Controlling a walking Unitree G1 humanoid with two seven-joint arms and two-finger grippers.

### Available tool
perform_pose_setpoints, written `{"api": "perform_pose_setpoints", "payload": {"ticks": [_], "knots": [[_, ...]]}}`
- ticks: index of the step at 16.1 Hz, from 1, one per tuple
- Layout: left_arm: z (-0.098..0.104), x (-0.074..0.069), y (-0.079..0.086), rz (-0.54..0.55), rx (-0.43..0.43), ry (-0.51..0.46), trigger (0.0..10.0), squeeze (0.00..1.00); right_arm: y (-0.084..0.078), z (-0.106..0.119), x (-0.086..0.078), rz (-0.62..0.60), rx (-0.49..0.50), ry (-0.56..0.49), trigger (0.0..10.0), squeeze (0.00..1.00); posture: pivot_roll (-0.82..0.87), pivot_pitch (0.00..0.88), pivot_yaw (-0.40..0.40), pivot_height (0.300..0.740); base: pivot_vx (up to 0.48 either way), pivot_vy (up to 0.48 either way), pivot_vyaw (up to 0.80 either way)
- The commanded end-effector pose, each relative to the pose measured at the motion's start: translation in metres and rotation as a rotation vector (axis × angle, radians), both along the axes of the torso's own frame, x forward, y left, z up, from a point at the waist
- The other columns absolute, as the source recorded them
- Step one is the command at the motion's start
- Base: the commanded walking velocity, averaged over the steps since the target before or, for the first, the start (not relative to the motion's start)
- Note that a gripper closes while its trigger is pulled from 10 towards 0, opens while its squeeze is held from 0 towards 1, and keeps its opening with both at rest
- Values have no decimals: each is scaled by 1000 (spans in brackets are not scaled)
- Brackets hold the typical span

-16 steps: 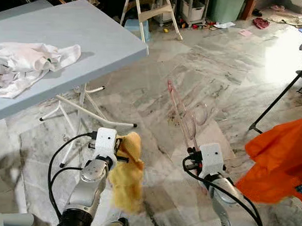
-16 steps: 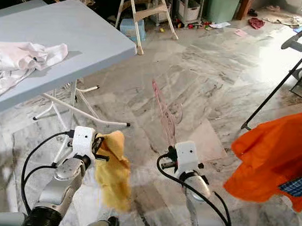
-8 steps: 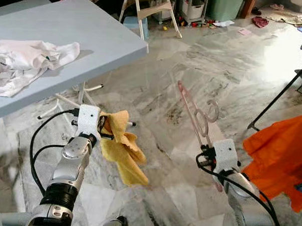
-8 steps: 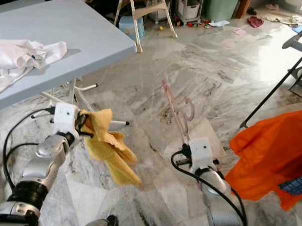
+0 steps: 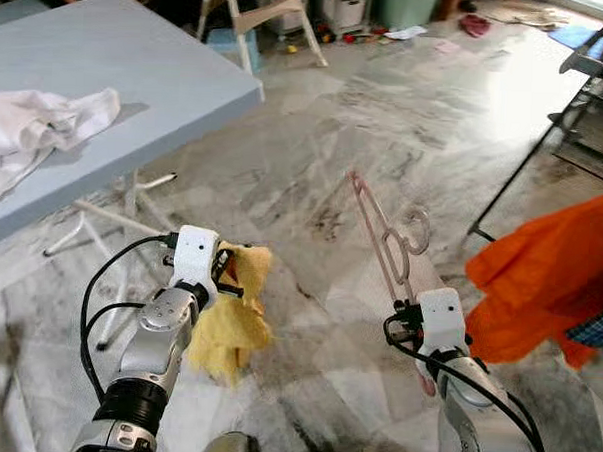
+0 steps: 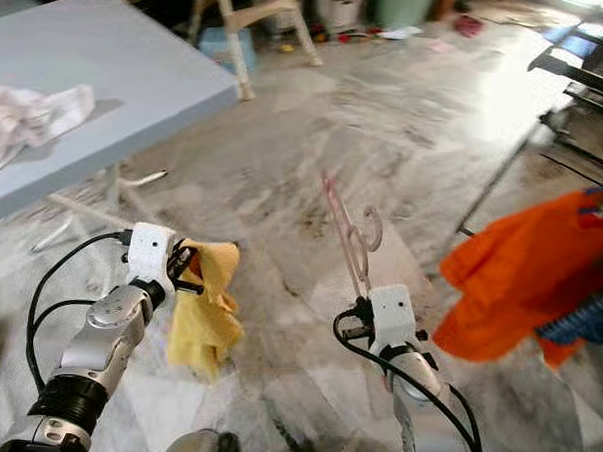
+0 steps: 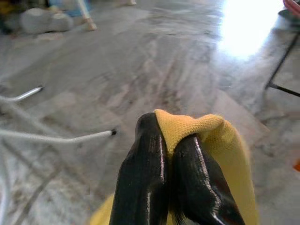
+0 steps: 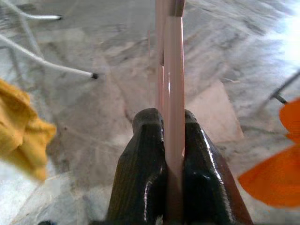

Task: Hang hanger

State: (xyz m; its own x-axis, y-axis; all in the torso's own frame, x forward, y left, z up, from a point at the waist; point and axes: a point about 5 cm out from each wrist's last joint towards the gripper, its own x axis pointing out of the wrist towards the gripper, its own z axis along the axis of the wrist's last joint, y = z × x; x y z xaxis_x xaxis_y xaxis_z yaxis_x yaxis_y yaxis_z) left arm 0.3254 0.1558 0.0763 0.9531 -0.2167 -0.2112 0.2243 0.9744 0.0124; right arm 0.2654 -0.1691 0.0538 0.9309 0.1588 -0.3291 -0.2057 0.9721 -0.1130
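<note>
Fingers of your right gripper (image 8: pixel 166 140) pinched the pink hanger (image 5: pixel 381 244) by one thin edge; your left gripper (image 7: pixel 171 154) clamped the yellow cloth (image 5: pixel 232 318). Swinging could twist that hanger loose.

You see a grey-veined marble floor (image 5: pixel 285 155) glaring with light at the far right. A pale blue folding table (image 5: pixel 118 78) on white metal legs (image 5: pixel 102 217) stands left, with 1 crumpled white cloth (image 5: pixel 35 134) lying on it.

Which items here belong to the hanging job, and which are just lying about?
In the job:
- pink hanger, held in the right claw
- yellow cloth, pinched in the left claw

Lying about:
- white garment on the grey table
- orange garment hanging at right
- folding stool
</note>
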Motion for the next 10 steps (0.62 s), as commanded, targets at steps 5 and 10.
{"api": "perform_pose_setpoints", "payload": {"ticks": [5,10], "knots": [[3,1,4,3,7,-5,10000,0,5,-2,-3,3,7,3,10000,0,-76,168,60,740,0,322,-786],[-3,-4,-2,-19,12,15,10000,0,8,-2,-3,1,13,2,10000,0,-72,165,64,740,0,318,-321]]}}
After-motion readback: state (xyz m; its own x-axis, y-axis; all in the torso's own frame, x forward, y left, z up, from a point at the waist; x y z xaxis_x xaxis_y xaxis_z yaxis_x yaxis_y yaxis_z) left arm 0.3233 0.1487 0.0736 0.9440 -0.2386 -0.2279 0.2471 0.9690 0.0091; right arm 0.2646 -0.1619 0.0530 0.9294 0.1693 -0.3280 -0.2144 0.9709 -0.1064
